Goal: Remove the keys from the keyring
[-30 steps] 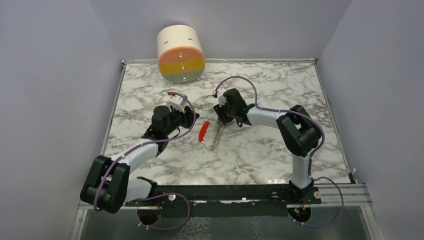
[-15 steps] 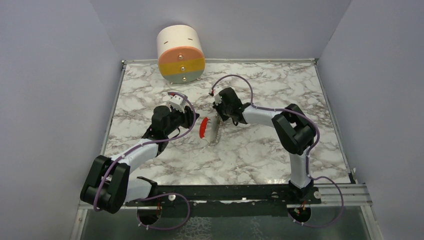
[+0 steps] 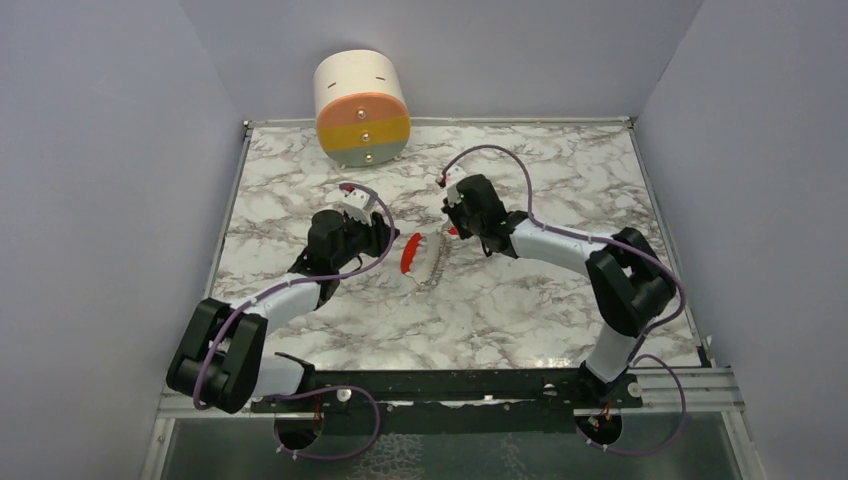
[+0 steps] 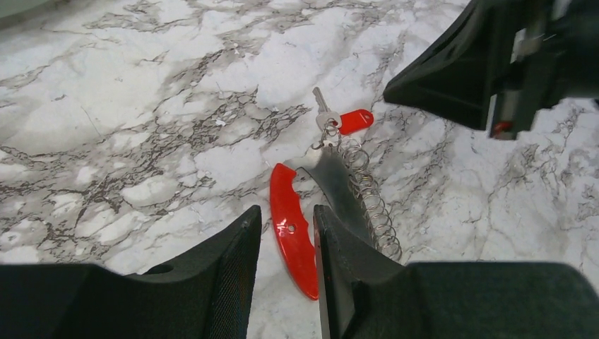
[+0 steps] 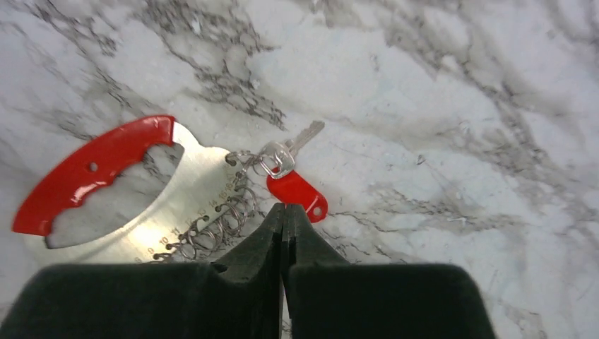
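Reaching arms: both are stretched in over the marble table (image 3: 540,300) and meet at its middle, grippers pointed at each other across the key set.
Left arm: elbow low and forearm angled up-right; the left gripper (image 3: 386,240) hangs just left of the set.
Left gripper state: fingers (image 4: 240,254) slightly spread with nothing held; the red handle (image 4: 291,236) shows on the table through the gap.
Right arm: long arc in from the right, wrist tipped down; the right gripper (image 5: 284,210) sits low over the set's far end.
Right gripper state: fingers pressed together with nothing pinched, tips just beside the red tag (image 5: 297,193). Contact with it: cannot tell.
Key set location: flat on the table at its middle, between the two grippers.
Count, keys: one silver key (image 5: 291,150) seen, linked through small rings.
Count, tags: one.
Count, rings: many separate small wire rings in a row along the metal blade (image 5: 180,201).
Count, tools: one crescent blade with the red handle.
Count, other: one round drawer drum (image 3: 361,106) at the back edge, with three coloured fronts.
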Action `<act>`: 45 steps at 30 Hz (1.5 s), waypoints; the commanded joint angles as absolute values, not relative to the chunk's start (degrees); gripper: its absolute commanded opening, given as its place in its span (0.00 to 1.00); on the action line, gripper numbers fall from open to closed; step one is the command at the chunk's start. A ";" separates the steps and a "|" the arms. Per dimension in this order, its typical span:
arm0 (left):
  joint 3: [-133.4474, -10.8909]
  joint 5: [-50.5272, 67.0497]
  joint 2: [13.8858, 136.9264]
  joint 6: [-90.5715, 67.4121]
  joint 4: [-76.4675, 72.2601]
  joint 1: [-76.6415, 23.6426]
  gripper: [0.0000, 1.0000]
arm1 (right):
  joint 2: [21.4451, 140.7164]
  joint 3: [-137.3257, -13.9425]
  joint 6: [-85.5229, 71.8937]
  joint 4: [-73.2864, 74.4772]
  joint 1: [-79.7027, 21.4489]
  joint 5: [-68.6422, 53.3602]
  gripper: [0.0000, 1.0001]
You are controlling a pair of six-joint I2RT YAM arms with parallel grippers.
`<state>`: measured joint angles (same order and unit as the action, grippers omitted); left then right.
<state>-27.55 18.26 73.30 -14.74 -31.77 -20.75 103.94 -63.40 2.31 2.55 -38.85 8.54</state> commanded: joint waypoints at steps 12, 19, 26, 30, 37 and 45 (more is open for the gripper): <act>-38.13 26.14 94.48 -18.17 -43.73 -20.96 0.44 | 97.36 -64.47 1.55 0.46 -39.85 11.01 0.01; -40.51 28.50 101.06 -20.25 -47.53 -21.24 0.48 | 95.05 -62.97 1.24 0.00 -39.90 12.62 0.02; -42.79 32.07 105.31 -22.94 -52.04 -22.95 0.43 | 95.01 -62.85 0.47 0.91 -39.90 14.23 0.01; -40.96 30.72 104.76 -22.60 -52.04 -23.08 0.41 | 94.88 -62.58 0.35 1.29 -39.90 15.29 0.01; -39.31 29.97 103.56 -23.31 -51.10 -23.02 0.41 | 94.73 -62.34 -0.12 1.43 -39.90 15.42 0.01; -41.94 31.28 106.32 -23.61 -51.16 -23.61 0.37 | 94.19 -61.89 -0.28 1.42 -39.90 15.76 0.01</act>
